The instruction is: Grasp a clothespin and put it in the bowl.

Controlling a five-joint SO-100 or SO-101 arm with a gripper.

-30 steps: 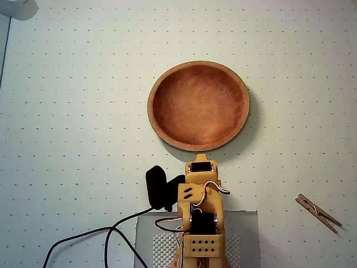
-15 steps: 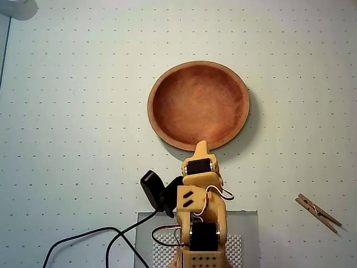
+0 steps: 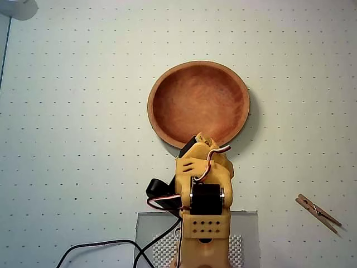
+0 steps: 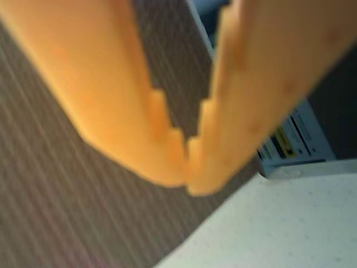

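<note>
Orange gripper (image 4: 188, 167) is pressing its fingertips together on nothing in the wrist view.

Overhead, the yellow-orange arm (image 3: 202, 190) is rising from the bottom centre of the frame, its tip overlapping the lower rim of the wooden bowl (image 3: 167, 134), which is sitting empty at centre on the dotted white table (image 3: 72, 111). Well apart, the clothespin (image 3: 318, 213) is lying tilted on the table at lower right. A black cable (image 3: 106, 245) is trailing toward lower left.
</note>
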